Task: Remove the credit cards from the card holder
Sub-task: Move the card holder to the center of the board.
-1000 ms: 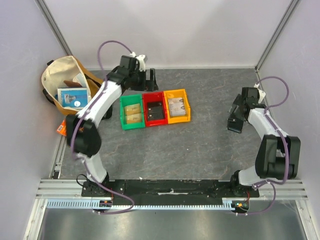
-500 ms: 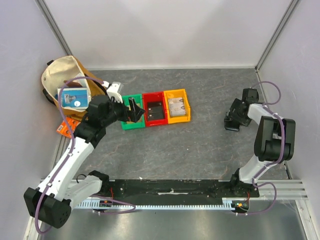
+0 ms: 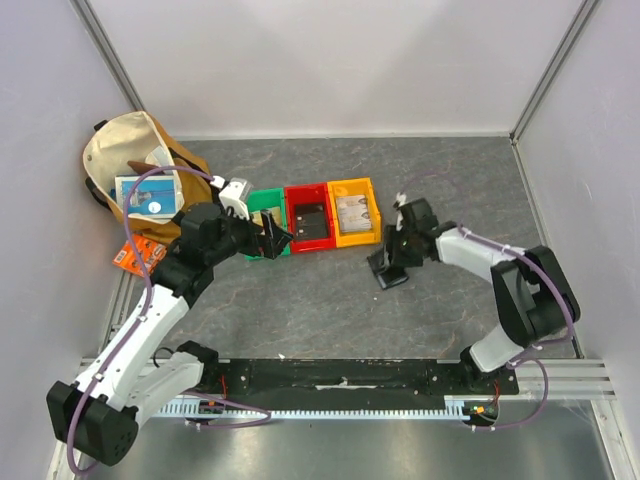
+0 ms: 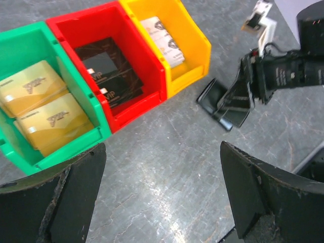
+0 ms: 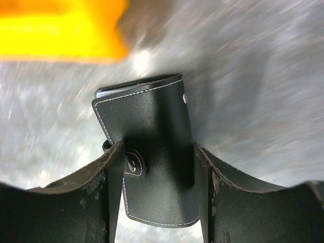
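The card holder [image 5: 147, 152] is a black stitched wallet with a snap tab, folded shut. It sits between the fingers of my right gripper [image 5: 158, 177], which press on both its sides, just above the grey table. From above, my right gripper [image 3: 388, 268] is just in front of the yellow bin [image 3: 354, 211]. The left wrist view shows the card holder [image 4: 218, 104] hanging from those fingers. My left gripper [image 3: 276, 236] hovers open by the green bin [image 3: 262, 203], nothing between its fingers [image 4: 66, 202]. Gold credit cards [image 4: 38, 104] lie in the green bin. No card shows inside the holder.
A red bin [image 3: 308, 218] with black cards stands between the green and yellow ones; the yellow bin holds pale cards [image 4: 162, 40]. A tan bag [image 3: 125, 165] with a blue-white box lies far left, an orange packet [image 3: 135, 255] below it. Walls close in all round.
My right gripper swung left from the right side to the front of the yellow bin, its fingers drawing in on the card holder. My left arm came back from behind the bins.
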Available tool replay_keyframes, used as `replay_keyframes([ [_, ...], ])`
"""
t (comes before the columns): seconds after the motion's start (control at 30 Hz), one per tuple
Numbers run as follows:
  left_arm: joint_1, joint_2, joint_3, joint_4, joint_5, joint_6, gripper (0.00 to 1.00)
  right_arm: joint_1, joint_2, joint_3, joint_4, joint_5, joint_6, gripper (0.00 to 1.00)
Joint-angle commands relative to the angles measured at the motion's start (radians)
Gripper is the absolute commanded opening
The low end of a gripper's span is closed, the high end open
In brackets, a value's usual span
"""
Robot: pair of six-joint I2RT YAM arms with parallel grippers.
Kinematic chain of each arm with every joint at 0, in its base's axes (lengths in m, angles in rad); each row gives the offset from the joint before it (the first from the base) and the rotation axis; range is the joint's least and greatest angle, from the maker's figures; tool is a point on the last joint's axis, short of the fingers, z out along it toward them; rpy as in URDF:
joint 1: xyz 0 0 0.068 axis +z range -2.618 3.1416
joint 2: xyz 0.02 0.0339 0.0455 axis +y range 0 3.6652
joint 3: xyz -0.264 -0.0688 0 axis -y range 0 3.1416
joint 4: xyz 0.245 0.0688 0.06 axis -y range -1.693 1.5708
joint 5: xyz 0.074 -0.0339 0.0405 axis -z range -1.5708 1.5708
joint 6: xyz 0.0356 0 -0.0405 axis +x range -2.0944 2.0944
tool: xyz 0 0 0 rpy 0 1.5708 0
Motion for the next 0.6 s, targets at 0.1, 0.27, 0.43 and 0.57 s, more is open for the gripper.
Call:
replay_keyframes([
  [0.1,-0.095,-0.015,-0.040,0.036,0.050,-0.063,0.99,0.333,-0.161,-0.175,0.016,-0.092,0.230,0.49],
  [0.27,-0.198,-0.030,-0.099,0.026,-0.017,-0.194,0.99,0.455,-0.181,-0.162,0.047,-0.011,0.298,0.62],
  [0.43,-0.320,-0.021,-0.188,0.031,-0.114,-0.394,0.99,0.432,-0.291,-0.186,-0.002,0.043,0.264,0.76],
  [0.57,-0.428,0.031,-0.250,0.106,-0.128,-0.498,0.97,0.352,-0.357,-0.264,0.004,-0.051,0.225,0.70],
])
